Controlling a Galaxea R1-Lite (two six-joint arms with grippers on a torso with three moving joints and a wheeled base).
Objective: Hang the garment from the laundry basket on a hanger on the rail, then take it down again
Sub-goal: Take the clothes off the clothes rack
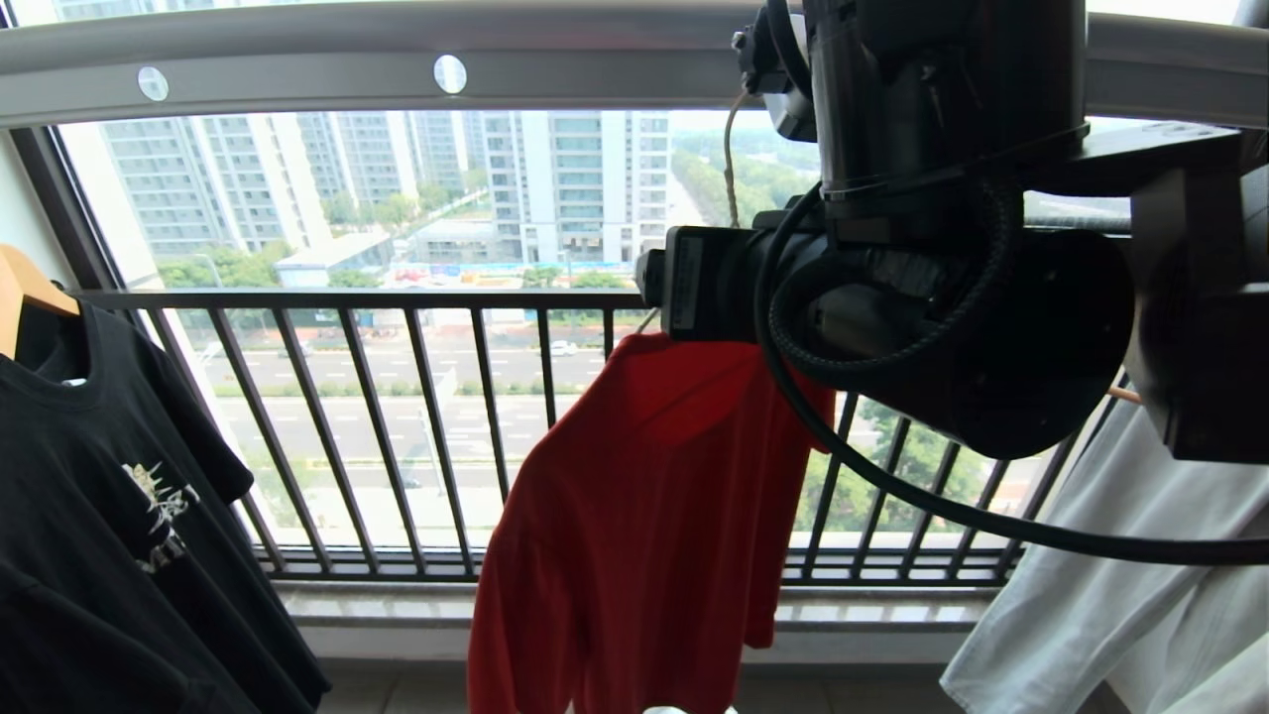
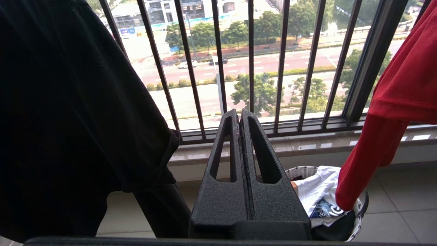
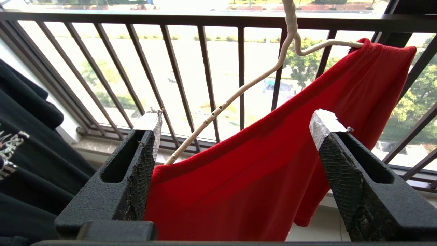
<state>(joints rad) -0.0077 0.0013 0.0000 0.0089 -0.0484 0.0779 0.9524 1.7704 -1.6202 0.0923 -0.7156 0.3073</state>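
Head view puts you on a high balcony: the grey rail (image 1: 297, 74) with its round holes runs across the top, the black barred balcony railing (image 1: 397, 426) stands behind, and beyond it you see apartment towers, trees and a wide road. Your right arm fills the upper right of that view, close to the lens. The red T-shirt (image 1: 644, 516) hangs below the rail on the cream wire hanger (image 1: 732, 159), whose long hook rises towards the rail and goes out of sight behind the arm. A black T-shirt (image 1: 119, 516) with white print hangs at the left on a wooden hanger (image 1: 25, 288), and a white garment (image 1: 1120, 585) hangs at the right.

Right wrist view shows your right pincer (image 3: 235, 128) spread wide, holding nothing. The red shirt sits lopsided on the hanger: both wire shoulders run into the cloth, the left one with a longer bare stretch.

Left wrist view shows your left pincer (image 2: 239, 118) closed tight and empty, low between the black shirt and the red one. Below, the white woven laundry basket (image 2: 358, 218) stands on the pale tiled floor (image 2: 403, 201), by the stone sill, with a white printed garment (image 2: 317, 194) inside it; the red shirt's hem hangs in front of it.
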